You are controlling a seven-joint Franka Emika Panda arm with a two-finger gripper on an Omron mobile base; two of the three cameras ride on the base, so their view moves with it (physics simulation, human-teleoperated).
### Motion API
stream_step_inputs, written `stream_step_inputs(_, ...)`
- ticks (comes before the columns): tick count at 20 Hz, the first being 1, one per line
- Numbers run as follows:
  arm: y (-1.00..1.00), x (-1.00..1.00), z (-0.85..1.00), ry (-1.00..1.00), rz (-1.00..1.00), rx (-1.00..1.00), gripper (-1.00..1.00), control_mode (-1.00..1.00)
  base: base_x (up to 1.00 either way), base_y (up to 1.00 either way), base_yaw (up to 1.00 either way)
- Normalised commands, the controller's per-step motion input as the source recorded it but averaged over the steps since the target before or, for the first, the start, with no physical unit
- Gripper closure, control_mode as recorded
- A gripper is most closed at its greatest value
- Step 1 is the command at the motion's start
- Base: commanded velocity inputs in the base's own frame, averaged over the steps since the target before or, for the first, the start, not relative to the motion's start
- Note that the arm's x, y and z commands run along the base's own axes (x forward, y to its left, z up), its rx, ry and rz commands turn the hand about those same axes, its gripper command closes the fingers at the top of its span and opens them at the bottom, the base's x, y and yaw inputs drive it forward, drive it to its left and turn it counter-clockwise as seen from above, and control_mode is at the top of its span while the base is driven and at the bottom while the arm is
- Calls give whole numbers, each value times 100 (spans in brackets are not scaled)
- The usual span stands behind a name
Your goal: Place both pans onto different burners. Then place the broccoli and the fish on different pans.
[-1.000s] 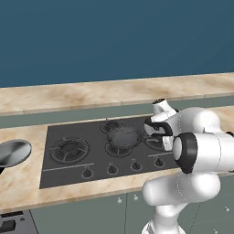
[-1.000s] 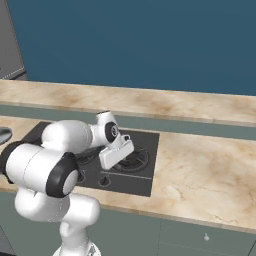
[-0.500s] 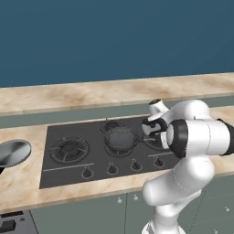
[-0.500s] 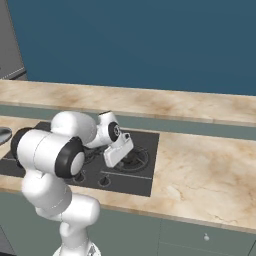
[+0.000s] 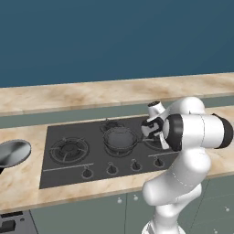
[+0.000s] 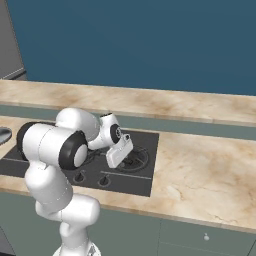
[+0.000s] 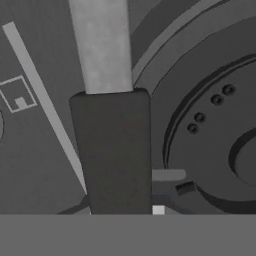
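Evidently we were in the first step, setting a pan on a burner: in the left base view one frying pan [image 5: 119, 138] sat at the middle of the frame on the centre burner [image 5: 118, 145] of the dark cooktop [image 5: 55, 169], and the gripper [image 5: 147, 132] was just right of it, where the handle should be. The hand view showed a dark handle [image 7: 115, 150] running up into a grey neck [image 7: 101, 45], with a burner ring [image 7: 210, 130] at the right; the claw was closed, and we judged it clamped on that handle, though the fingertips themselves were hidden. The second pan [image 5: 12, 153] lay on the marble counter [image 5: 18, 192] at the left edge, well apart from the cooktop. We saw neither broccoli nor fish. Next, we judged, the move called for releasing the handle once the pan sat level, lifting clear without dragging it, then crossing to the left pan and carrying it to another ring, perhaps the left burner [image 5: 68, 150].
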Motion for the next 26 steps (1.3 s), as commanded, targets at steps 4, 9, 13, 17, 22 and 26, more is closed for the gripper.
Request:
stream_step_inputs(4,30,0,-11,3,2,0,100,-100,0,0,0)
stream_step_inputs(9,16,0,-1,0,3,0,100,-100,0,0,0)
stream_step_inputs(13,2,1,0,0,1,0,100,-100,0,0,0)
stream_step_inputs(17,-2,13,-6,0,1,0,100,-100,0,0,0)
stream_step_inputs(22,-9,4,-7,0,5,0,100,-100,0,0,0)
stream_step_inputs(26,-8,10,-1,0,3,0,100,-100,0,0,0)
